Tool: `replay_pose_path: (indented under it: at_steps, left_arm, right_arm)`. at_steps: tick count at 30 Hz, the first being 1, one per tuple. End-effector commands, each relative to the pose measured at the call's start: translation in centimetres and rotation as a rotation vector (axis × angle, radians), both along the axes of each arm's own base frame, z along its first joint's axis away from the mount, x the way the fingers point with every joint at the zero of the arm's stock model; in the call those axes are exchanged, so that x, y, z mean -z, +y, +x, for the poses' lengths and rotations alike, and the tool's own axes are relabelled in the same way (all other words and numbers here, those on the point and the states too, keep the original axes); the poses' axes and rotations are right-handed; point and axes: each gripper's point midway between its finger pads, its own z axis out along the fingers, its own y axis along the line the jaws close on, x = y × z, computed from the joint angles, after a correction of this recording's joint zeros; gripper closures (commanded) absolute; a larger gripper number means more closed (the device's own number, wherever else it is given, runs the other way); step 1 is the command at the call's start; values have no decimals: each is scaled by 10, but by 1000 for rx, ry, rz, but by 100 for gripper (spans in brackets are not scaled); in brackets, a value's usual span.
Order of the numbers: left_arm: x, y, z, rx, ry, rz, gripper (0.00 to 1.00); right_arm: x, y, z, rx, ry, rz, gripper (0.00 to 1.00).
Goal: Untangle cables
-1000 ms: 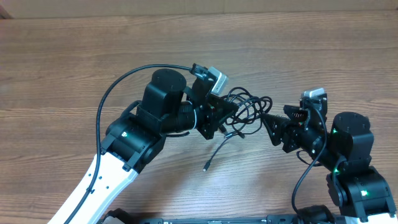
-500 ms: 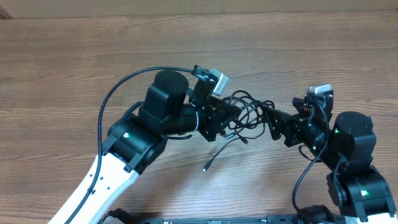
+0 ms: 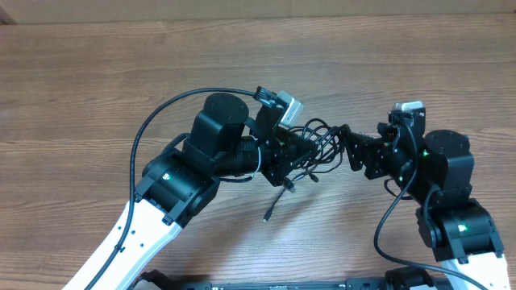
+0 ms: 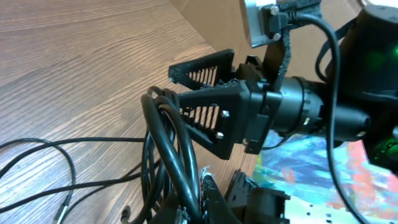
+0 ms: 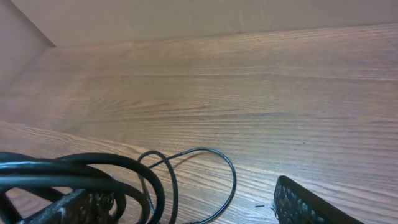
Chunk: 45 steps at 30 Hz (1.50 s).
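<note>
- Near the middle of the counter, overhead view: the cables sat as one tangled black bunch between the tips of my two arms.
- Left pincer: clenched on the cables. In its own wrist view a thick looped bundle rose from its fingers at the bottom edge of the frame, clear of the wood.
- Right pincer: released, with its two triangular fingers spread apart and pointing at the bunch. The top of the looped bundle lay at the tip of the lower finger in the left wrist view, and the jaws were not closed on it.
- Right wrist view: I saw the two fingers only at the bottom corners, wide apart. The thick strands crossed above the one in the left corner, and a thin loop hung above the counter between the two fingers.
- Loose cord: one strand trailed out of the bunch toward the arms' bases over bare wood. It ended in a small plug well apart from both pincers.
- Left wrist view, lower left: further thin strands hung slack above the counter.
</note>
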Motion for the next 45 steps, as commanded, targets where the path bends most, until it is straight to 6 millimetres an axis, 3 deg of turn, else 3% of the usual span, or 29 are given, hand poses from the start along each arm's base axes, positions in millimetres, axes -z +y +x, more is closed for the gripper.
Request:
replay_pose_path:
  at_steps: [1, 7, 11, 16, 25, 28, 29, 36, 41, 45]
  left_arm:
    - [-15, -5, -10, 23, 45, -61, 96]
    - [-27, -18, -19, 64, 4, -99, 96]
    - [-37, -23, -20, 77, -37, -130, 96]
    - [-41, -29, -28, 106, -45, -144, 96]
    - [-46, -37, -38, 144, -71, -162, 96]
    - [-48, -38, -48, 205, -86, -170, 96]
    - [-49, -39, -52, 237, -101, -173, 96]
    - [-45, -37, -80, 436, -224, -171, 96]
    - [-36, -27, -67, 395, -212, -134, 96]
    - [-32, -8, -39, 295, -172, -113, 96]
  right_arm:
    - [-10, -2, 5, 10, -36, -3, 20]
    - [-26, 16, 3, -89, -89, 55, 16]
    - [-32, 17, 6, -92, -115, 59, 16]
    - [-43, 19, 11, -99, -168, 69, 9]
    - [-31, 31, 31, -149, -143, 89, 12]
    - [-27, 24, 40, -102, -141, 68, 13]
    - [-25, 19, 42, -73, -140, 54, 0]
    - [-15, -14, 53, 129, -114, -8, 0]
    - [3, -37, 50, 247, -30, -26, 0]
    - [14, -49, 46, 279, 20, -38, 0]
